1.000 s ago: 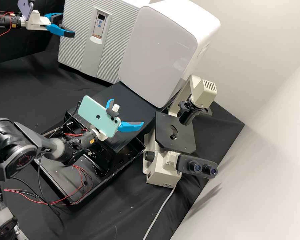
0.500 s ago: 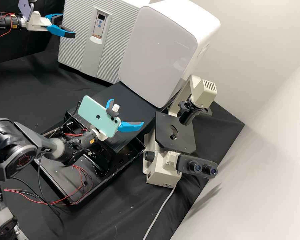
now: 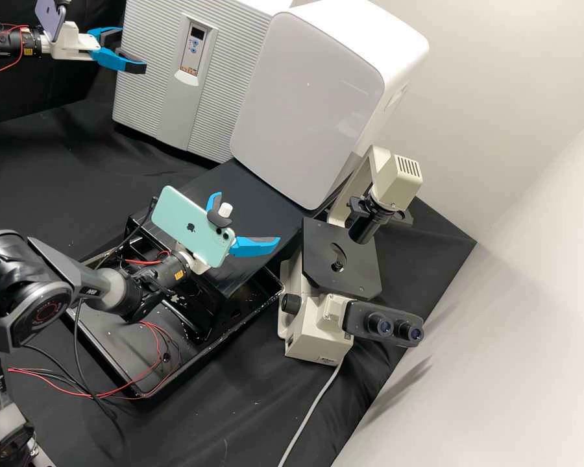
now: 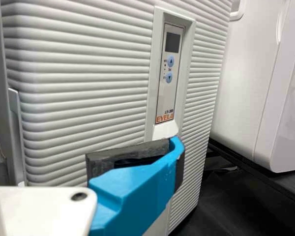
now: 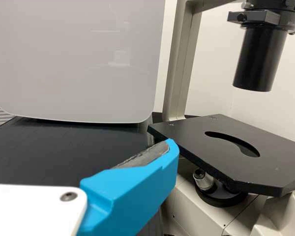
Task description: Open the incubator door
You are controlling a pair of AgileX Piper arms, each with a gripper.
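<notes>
The incubator (image 3: 149,97) stands toward the far edge of my black bench (image 3: 240,415), its ribbed front crossed by a smooth vertical band with a control panel (image 3: 193,47) set in it. The door looks shut to me.

My left gripper (image 3: 130,48) is up at that ribbed front, open, the two blue fingers spread well apart. From the left wrist I see one dark-padded finger (image 4: 132,191) lying across the front just below the control panel, the other out by the incubator's side edge. I can't tell whether either one touches. There's nothing held between them.

My right gripper (image 3: 247,217) hangs over the middle of the bench, also open and holding nothing, between the black tray (image 3: 214,344) and the microscope. A mint-green phone (image 3: 191,227) is mounted on that arm, and a purple one (image 3: 50,18) rides on the left arm.

Beside the incubator, a white cabinet (image 3: 305,104) with a glossy front sits at the back of a low black platform (image 3: 259,188). The inverted microscope (image 3: 313,340) stands near the bench's right edge, toward the far right corner, its twin eyepieces (image 3: 392,325) pointing out toward that edge and a pale cable (image 3: 315,408) running off to the near edge. The red wires (image 3: 78,391) of the right arm loop over the tray's near side.
</notes>
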